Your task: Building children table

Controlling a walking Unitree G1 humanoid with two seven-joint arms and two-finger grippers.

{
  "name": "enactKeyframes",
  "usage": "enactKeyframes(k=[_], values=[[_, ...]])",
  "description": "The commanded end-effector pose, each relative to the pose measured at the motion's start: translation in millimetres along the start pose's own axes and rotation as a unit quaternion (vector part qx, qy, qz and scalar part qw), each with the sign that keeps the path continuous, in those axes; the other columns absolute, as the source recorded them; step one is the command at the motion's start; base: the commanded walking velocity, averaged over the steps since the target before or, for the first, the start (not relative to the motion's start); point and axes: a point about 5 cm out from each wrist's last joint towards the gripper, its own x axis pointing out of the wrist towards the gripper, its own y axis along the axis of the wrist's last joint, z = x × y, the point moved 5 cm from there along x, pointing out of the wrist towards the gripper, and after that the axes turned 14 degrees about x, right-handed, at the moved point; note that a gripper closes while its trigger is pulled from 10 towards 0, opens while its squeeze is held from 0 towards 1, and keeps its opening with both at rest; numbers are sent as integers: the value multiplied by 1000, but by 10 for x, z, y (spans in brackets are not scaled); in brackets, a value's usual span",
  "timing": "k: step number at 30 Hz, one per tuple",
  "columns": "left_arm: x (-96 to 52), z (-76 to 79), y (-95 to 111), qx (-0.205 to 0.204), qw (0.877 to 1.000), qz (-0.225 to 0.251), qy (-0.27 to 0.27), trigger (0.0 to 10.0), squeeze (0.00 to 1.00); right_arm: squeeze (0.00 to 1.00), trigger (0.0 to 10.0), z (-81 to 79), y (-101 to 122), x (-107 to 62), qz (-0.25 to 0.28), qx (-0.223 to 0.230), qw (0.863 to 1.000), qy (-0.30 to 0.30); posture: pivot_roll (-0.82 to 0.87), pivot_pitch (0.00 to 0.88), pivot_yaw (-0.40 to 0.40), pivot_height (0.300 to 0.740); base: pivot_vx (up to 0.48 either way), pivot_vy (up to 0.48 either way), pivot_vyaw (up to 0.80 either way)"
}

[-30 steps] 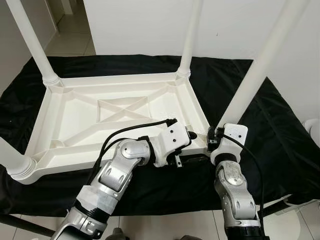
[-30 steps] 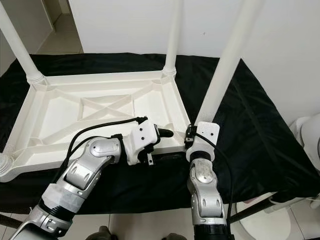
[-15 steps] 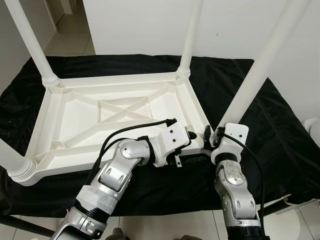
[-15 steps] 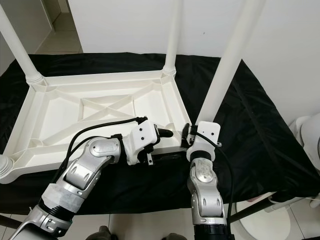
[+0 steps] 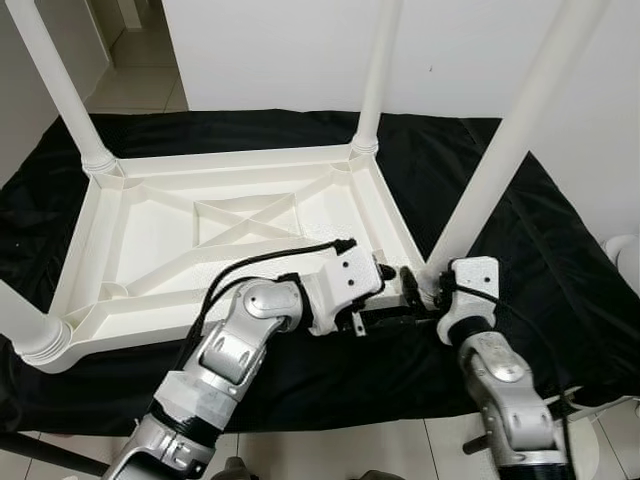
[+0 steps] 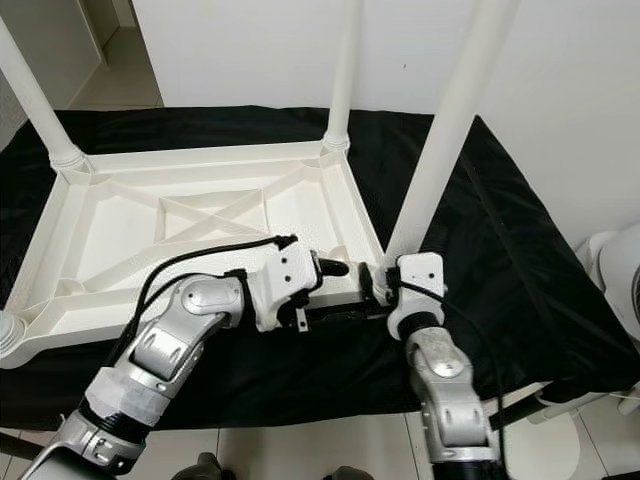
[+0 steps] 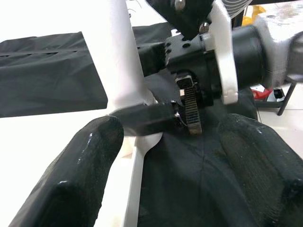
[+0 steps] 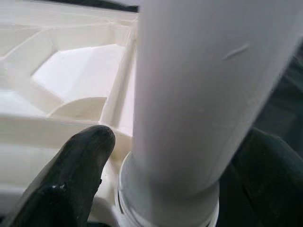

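Observation:
A white plastic children's table [image 5: 150, 215] lies upside down on a black cloth, its legs pointing up. The near right leg [image 5: 510, 140] stands in its corner socket. My right gripper [image 5: 425, 290] is at the base of that leg, open around it; in the right wrist view one black finger [image 8: 71, 184] lies on each side of the leg [image 8: 199, 94] just above its collar. My left gripper [image 5: 388, 292] hovers open over the table's near right corner, pointing at the right gripper, with nothing between its fingers [image 7: 80, 175].
Three more legs stand up: far right [image 5: 375, 70], far left [image 5: 60, 80] and near left [image 5: 20, 320]. The black cloth [image 5: 540, 260] covers the low surface under the table. A white rounded object [image 5: 625, 255] sits at the right edge. A white wall is close behind.
My right forearm has swung out to the right while its gripper stays at the base of the near right leg. The left arm has hardly moved.

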Motion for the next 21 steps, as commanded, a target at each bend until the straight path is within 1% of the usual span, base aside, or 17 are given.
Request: enactKeyframes(k=[1, 2, 3, 4, 5, 7, 11, 12, 13, 14, 15, 21], values=[[16, -53, 8, 6, 1000, -2, 20, 10000, 0, 0, 10000, 12, 0, 17, -1, 0, 1000, 15, -38, 0, -12, 740, 0, 0, 0], [18, -59, 10, 7, 1000, -2, 20, 10000, 0, 0, 10000, 32, 20, 58, -3, -7, 999, 37, -34, 0, -14, 740, 0, 0, 0], [18, -59, 10, 7, 1000, -2, 20, 10000, 0, 0, 10000, 32, 20, 58, -3, -7, 999, 37, -34, 0, -14, 740, 0, 0, 0], [14, -61, 12, 8, 1000, -2, 21, 10000, 0, 0, 10000, -1, 36, 129, -13, -18, 996, 86, -28, 0, -15, 740, 0, 0, 0], [14, -61, 12, 8, 1000, -2, 21, 10000, 0, 0, 10000, -1, 36, 129, -13, -18, 996, 86, -28, 0, -15, 740, 0, 0, 0], [7, -68, 12, 9, 1000, -3, 23, 10000, 0, 0, 10000, -54, 34, 178, -20, -27, 992, 121, -20, 0, -17, 740, 0, 0, 0], [0, -74, 10, 9, 1000, -4, 25, 10000, 0, 0, 10000, -81, 29, 226, -25, -35, 989, 140, -14, 0, -18, 740, 0, 0, 0], [-3, -76, 11, 9, 1000, -4, 25, 10000, 0, 0, 7725, -91, 20, 251, -29, -37, 988, 147, -12, 0, -18, 740, 0, 0, 0], [-3, -76, 11, 9, 1000, -4, 25, 10000, 0, 0, 7725, -91, 20, 251, -29, -37, 988, 147, -12, 0, -18, 740, 0, 0, 0], [-6, -79, 12, 9, 1000, -5, 26, 10000, 0, 0, 1882, -106, 1, 279, -35, -34, 987, 156, -8, 0, -18, 740, 0, 0, 0], [-9, -82, 12, 10, 1000, -5, 28, 10000, 0, 0, 0, -123, -20, 298, -40, -34, 985, 164, -4, 0, -19, 740, 0, 0, 0], [-24, -88, 13, 10, 999, -7, 31, 10000, 0, 0, 0, -158, -88, 298, -50, -27, 982, 181, 5, 0, -23, 740, 0, 0, 0]])
